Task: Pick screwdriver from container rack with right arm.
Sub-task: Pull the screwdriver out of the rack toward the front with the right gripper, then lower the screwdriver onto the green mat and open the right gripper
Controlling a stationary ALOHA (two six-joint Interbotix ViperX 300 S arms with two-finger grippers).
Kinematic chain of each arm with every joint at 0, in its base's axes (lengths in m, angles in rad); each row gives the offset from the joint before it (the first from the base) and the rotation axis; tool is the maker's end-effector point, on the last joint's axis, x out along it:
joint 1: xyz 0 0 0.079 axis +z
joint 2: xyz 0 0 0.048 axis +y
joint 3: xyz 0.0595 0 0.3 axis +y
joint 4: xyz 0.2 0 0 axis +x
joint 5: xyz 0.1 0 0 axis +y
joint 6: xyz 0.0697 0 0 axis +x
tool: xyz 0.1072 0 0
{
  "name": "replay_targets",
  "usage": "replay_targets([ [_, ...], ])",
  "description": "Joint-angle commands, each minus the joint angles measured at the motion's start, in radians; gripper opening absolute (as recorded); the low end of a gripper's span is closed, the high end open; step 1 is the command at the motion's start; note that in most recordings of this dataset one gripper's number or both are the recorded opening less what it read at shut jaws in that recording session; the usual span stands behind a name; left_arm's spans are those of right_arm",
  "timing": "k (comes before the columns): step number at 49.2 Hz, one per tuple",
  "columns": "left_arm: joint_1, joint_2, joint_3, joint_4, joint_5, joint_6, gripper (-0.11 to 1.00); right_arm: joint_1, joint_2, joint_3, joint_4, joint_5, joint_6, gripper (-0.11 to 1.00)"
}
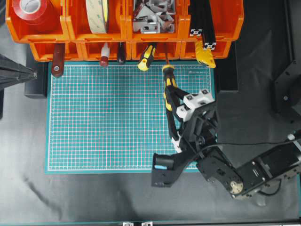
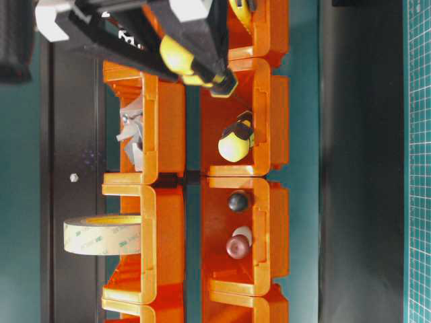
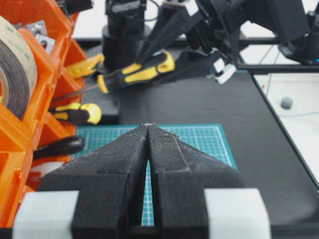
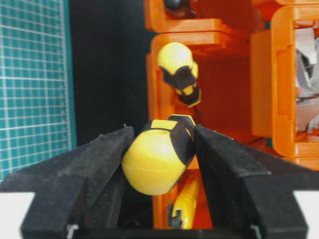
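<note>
Over the green mat, screwdriver in hand
Right arm's fingers are clamped on its chunky yellow-and-black handle, shaft tip still by the orange container rack. Left fingers pressed together, holding nothing.

The black jointed right arm carries white plastic finger mounts, a small blue mark, and tapered, black foam-padded fingers.
</note>
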Motion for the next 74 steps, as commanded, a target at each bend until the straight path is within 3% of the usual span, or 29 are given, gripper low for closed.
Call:
replay_targets([
  [1,0.002,0.006,-0.017,0.003,-0.005,-0.003,0.00,0.031,-0.009,-0.025,0.008,0.020,0.003,0.42],
  [10,0.002,0.006,-0.017,0.003,-0.003,-0.003,0.00,0.097,-0.006,-0.051,0.008,0.071,0.003,0.42],
  [24,0.002,0.005,-0.017,0.003,-0.005,-0.005,0.00,0.245,0.017,-0.183,-0.012,0.224,-0.020,0.42],
  [32,0.000,0.002,-0.020,0.003,-0.005,-0.006,0.00,0.313,0.064,-0.287,-0.011,0.247,-0.120,0.42],
  [42,-0.015,-0.029,-0.029,0.003,-0.005,-0.005,0.00,0.337,0.114,-0.360,0.006,0.158,-0.258,0.42],
  [59,-0.043,-0.060,-0.052,0.003,-0.005,-0.006,0.00,0.308,0.114,-0.196,0.021,-0.110,-0.287,0.42],
  [74,-0.051,-0.046,-0.084,0.003,-0.005,-0.006,0.00,0.167,0.106,-0.009,0.015,-0.367,-0.275,0.42],
])
